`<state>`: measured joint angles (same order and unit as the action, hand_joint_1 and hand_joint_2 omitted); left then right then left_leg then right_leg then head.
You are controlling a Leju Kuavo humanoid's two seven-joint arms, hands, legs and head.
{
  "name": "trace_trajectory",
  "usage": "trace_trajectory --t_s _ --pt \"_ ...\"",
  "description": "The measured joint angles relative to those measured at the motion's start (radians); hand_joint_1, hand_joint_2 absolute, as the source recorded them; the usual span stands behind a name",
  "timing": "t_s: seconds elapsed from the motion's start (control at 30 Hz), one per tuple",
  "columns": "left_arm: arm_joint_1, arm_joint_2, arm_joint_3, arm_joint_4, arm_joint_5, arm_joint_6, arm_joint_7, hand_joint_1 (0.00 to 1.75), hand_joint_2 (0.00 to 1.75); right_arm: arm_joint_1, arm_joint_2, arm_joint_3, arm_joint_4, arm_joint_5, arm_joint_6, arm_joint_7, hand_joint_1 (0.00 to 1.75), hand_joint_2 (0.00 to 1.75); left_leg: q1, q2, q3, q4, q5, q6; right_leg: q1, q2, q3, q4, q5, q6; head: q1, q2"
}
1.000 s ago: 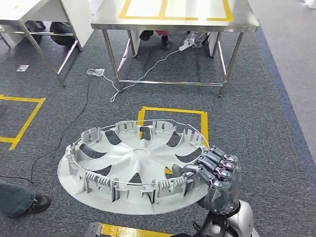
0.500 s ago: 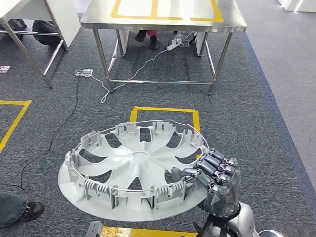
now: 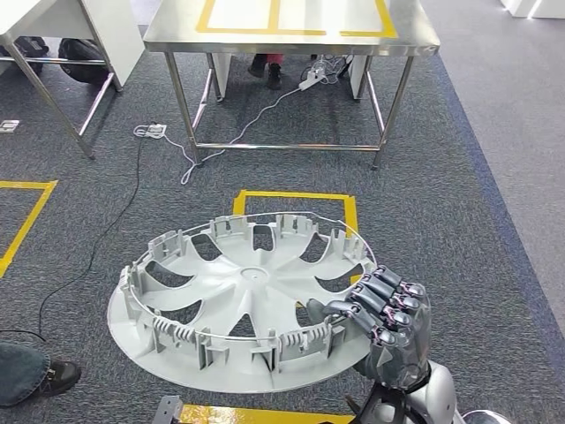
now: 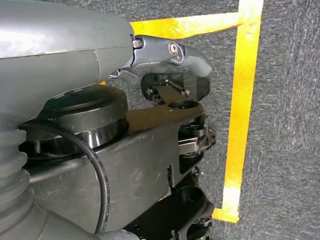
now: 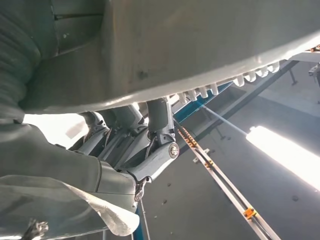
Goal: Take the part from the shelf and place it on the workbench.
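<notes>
The part (image 3: 246, 300), a large grey wheel cover, is held roughly level above the dark carpet, ribbed inner side up, short of the steel workbench (image 3: 293, 31). Its near right rim is gripped by the right hand (image 3: 389, 322), fingers curled over the edge. The left hand (image 4: 166, 55) hangs over yellow floor tape (image 4: 241, 110); whether its fingers are apart cannot be told.

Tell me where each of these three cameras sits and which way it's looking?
Head view: high on the body, looking forward and down at the hubcap, right robot hand and workbench.
Left wrist view: behind the left robot hand, facing the floor tape.
Right wrist view: under the hubcap, looking up past the right robot hand.
Shared: hubcap and right robot hand.
</notes>
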<state>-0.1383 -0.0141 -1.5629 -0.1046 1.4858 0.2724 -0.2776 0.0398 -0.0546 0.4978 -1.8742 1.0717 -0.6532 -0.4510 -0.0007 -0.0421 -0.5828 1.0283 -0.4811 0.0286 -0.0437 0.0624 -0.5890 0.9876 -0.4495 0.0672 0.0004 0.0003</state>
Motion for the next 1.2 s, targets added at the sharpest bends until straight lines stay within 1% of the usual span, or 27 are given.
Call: trace_trajectory --t_s 0.1,0.13,0.2,0.23,0.3,0.33,0.37,0.4,0.43,0.47,0.5,0.53,0.57,0.67,0.7,0.73,0.77,0.83,0.87,0.9,0.93,0.97,1.0,1.03,1.07,1.1,1.2 --pt "0.0 0.001 0.0 0.0 0.0 0.0 0.0 0.0 1.75 0.0 0.0 0.0 0.0 0.0 0.0 0.0 1.75 1.75 -0.004 0.001 -0.001 0.002 -0.001 0.005 -0.004 0.001 0.0 -0.002 0.001 0.007 0.0 0.0" --pt "-0.001 0.002 0.0 0.0 0.0 0.0 0.0 0.0 1.75 0.0 0.0 0.0 0.0 0.0 0.0 0.0 1.75 1.75 -0.004 0.002 0.001 -0.001 0.001 0.01 -0.005 0.003 -0.001 -0.004 0.001 0.011 0.0 0.0" --pt "-0.001 0.002 0.0 0.0 0.0 0.0 -0.001 0.0 1.75 0.0 0.0 -0.001 0.0 0.0 0.0 0.0 1.75 1.75 0.0 0.011 0.006 -0.014 0.006 0.022 -0.003 -0.014 -0.016 0.019 -0.016 0.013 0.002 0.0" --pt "-0.001 0.002 0.0 0.0 0.0 0.0 -0.001 0.0 1.75 -0.001 0.0 -0.002 0.0 0.0 0.0 0.0 1.75 1.75 0.001 0.016 0.009 -0.02 0.009 0.027 -0.001 -0.028 -0.037 0.06 -0.04 0.011 0.004 0.0" --pt "0.0 0.001 0.0 0.0 0.0 0.0 -0.002 0.0 1.75 -0.002 0.0 -0.004 0.0 -0.001 0.0 0.0 1.75 1.75 -0.001 0.026 0.01 -0.022 0.01 0.032 0.004 -0.05 -0.103 0.197 -0.107 0.005 0.006 0.0" --pt "0.001 0.001 0.0 0.0 0.0 0.0 -0.002 0.0 1.75 -0.001 0.0 -0.004 0.0 -0.001 0.0 0.0 1.75 1.75 -0.004 0.03 0.01 -0.022 0.009 0.033 0.005 -0.052 -0.134 0.262 -0.13 0.003 0.006 0.0" --pt "0.002 0.0 0.0 0.0 0.0 0.0 -0.002 0.0 1.75 0.0 0.0 -0.004 0.0 -0.001 0.0 0.0 1.75 1.75 -0.006 0.034 0.01 -0.021 0.007 0.033 0.006 -0.053 -0.151 0.296 -0.136 0.001 0.006 0.0" --pt "0.002 0.0 0.0 0.0 0.0 0.0 -0.001 0.0 1.75 0.001 0.0 -0.004 0.0 -0.001 0.0 0.0 1.75 1.75 -0.008 0.036 0.011 -0.021 0.006 0.032 0.008 -0.054 -0.147 0.29 -0.123 -0.003 0.006 0.0" --pt "0.002 0.0 0.0 0.0 0.0 0.0 -0.001 0.0 1.75 0.001 0.0 -0.004 0.0 -0.001 0.0 0.0 1.75 1.75 -0.009 0.037 0.013 -0.02 0.003 0.03 0.009 -0.055 -0.122 0.242 -0.093 -0.007 0.006 0.0" --pt "0.002 -0.001 0.0 0.0 -0.001 -0.001 -0.001 0.0 1.75 0.001 0.0 -0.004 0.0 0.0 0.0 0.0 1.75 1.75 -0.009 0.037 0.015 -0.018 0.0 0.027 0.012 -0.058 -0.083 0.169 -0.06 -0.013 0.006 0.0" --pt "0.002 -0.001 0.0 0.0 -0.001 -0.001 -0.001 0.0 1.75 0.0 0.0 -0.004 0.0 0.0 0.0 0.0 1.75 1.75 -0.011 0.037 0.016 -0.016 -0.004 0.022 0.015 -0.062 -0.043 0.1 -0.039 -0.017 0.006 0.0" --pt "0.002 -0.001 0.0 0.0 -0.002 -0.001 -0.001 0.0 1.75 0.0 0.0 -0.004 0.0 0.0 0.0 0.0 1.75 1.75 -0.012 0.038 0.016 -0.013 -0.007 0.017 0.018 -0.065 -0.014 0.05 -0.026 -0.021 0.006 0.0" --pt "0.002 -0.001 0.0 0.0 -0.003 -0.001 -0.001 0.0 1.75 0.0 0.0 -0.004 0.0 0.0 0.0 0.0 1.75 1.75 -0.013 0.038 0.016 -0.012 -0.009 0.011 0.021 -0.066 0.001 0.025 -0.025 -0.025 0.006 0.0" --pt "0.002 -0.001 0.0 0.0 -0.003 -0.001 -0.001 0.0 1.75 0.002 0.0 -0.004 0.0 0.001 0.0 0.0 1.75 1.75 -0.009 0.04 0.019 -0.01 -0.015 -0.007 0.025 -0.062 0.009 0.016 -0.028 -0.036 0.005 0.0" --pt "0.001 -0.001 0.0 0.0 -0.003 -0.001 -0.001 0.0 1.75 0.002 0.0 -0.004 0.0 0.001 0.0 0.0 1.75 1.75 -0.007 0.04 0.015 0.003 -0.024 -0.014 0.023 -0.062 0.013 0.013 -0.029 -0.042 0.004 0.0" --pt "0.001 -0.001 0.0 0.0 -0.003 -0.001 -0.001 0.0 1.75 0.001 0.0 -0.004 0.0 0.002 0.0 0.0 1.75 1.75 -0.005 0.04 0.001 0.036 -0.043 -0.021 0.02 -0.063 0.018 0.01 -0.029 -0.047 0.003 0.0" --pt "0.001 -0.001 0.0 0.0 -0.003 -0.001 -0.001 0.0 1.75 0.001 0.0 -0.004 0.0 0.002 0.0 0.0 1.75 1.75 -0.002 0.04 -0.025 0.091 -0.07 -0.028 0.019 -0.063 0.023 0.009 -0.031 -0.052 0.002 0.0" --pt "0.002 -0.001 0.0 0.0 -0.003 -0.001 -0.001 0.0 1.75 0.002 0.0 -0.005 0.0 0.002 0.0 0.0 1.75 1.75 0.004 0.04 -0.095 0.226 -0.12 -0.038 0.018 -0.063 0.03 0.009 -0.038 -0.057 0.002 0.0" --pt "0.003 -0.001 0.0 0.0 -0.003 -0.001 -0.001 0.0 1.75 0.002 0.0 -0.005 0.0 0.002 0.0 0.0 1.75 1.75 0.008 0.04 -0.12 0.268 -0.125 -0.041 0.018 -0.061 0.034 0.009 -0.041 -0.057 0.002 0.0" --pt "0.004 -0.001 0.0 0.0 -0.003 -0.001 -0.001 0.0 1.75 0.003 0.0 -0.005 0.0 0.002 0.0 0.0 1.75 1.75 0.01 0.04 -0.129 0.272 -0.109 -0.044 0.017 -0.059 0.04 0.009 -0.045 -0.056 0.002 0.0" --pt "0.005 0.0 0.0 0.0 -0.003 -0.001 -0.001 0.0 1.75 0.004 0.0 -0.005 0.0 0.002 0.0 0.0 1.75 1.75 0.013 0.04 -0.119 0.234 -0.073 -0.045 0.016 -0.057 0.046 0.01 -0.05 -0.053 0.002 0.0" --pt "0.005 0.0 0.0 0.0 -0.003 -0.001 -0.001 0.0 1.75 0.004 0.0 -0.005 0.0 0.002 0.0 0.0 1.75 1.75 0.015 0.04 -0.093 0.168 -0.027 -0.046 0.015 -0.054 0.054 0.01 -0.056 -0.049 0.001 0.0" --pt "0.005 0.0 0.0 0.0 -0.003 -0.001 -0.001 0.0 1.75 0.005 0.0 -0.005 0.0 0.002 0.0 0.0 1.75 1.75 0.015 0.039 -0.065 0.102 0.005 -0.046 0.015 -0.053 0.06 0.01 -0.062 -0.044 0.001 0.0" --pt "0.004 0.0 0.0 0.0 -0.003 -0.001 -0.001 0.0 1.75 0.004 0.0 -0.005 0.0 0.002 0.0 0.0 1.75 1.75 0.014 0.039 -0.041 0.047 0.024 -0.043 0.016 -0.051 0.064 0.011 -0.067 -0.038 0.0 0.0" --pt "0.003 0.0 0.0 0.0 -0.003 -0.001 -0.001 0.0 1.75 0.004 0.0 -0.005 0.0 0.002 0.0 0.0 1.75 1.75 0.013 0.038 -0.028 0.017 0.029 -0.038 0.017 -0.05 0.065 0.011 -0.071 -0.031 0.001 0.0" --pt "0.003 -0.001 0.0 0.0 -0.003 -0.001 -0.001 0.0 1.75 0.003 0.0 -0.005 0.0 0.002 0.0 0.0 1.75 1.75 0.01 0.038 -0.024 0.01 0.02 -0.032 0.018 -0.05 0.065 0.01 -0.073 -0.025 0.001 0.0" --pt "0.005 0.0 0.0 0.0 -0.004 0.0 -0.001 0.0 1.75 0.004 0.001 -0.005 0.0 0.004 0.0 0.0 1.75 1.75 0.01 0.038 -0.019 0.004 0.014 -0.009 0.014 -0.052 0.062 0.016 -0.086 -0.007 0.002 0.0"
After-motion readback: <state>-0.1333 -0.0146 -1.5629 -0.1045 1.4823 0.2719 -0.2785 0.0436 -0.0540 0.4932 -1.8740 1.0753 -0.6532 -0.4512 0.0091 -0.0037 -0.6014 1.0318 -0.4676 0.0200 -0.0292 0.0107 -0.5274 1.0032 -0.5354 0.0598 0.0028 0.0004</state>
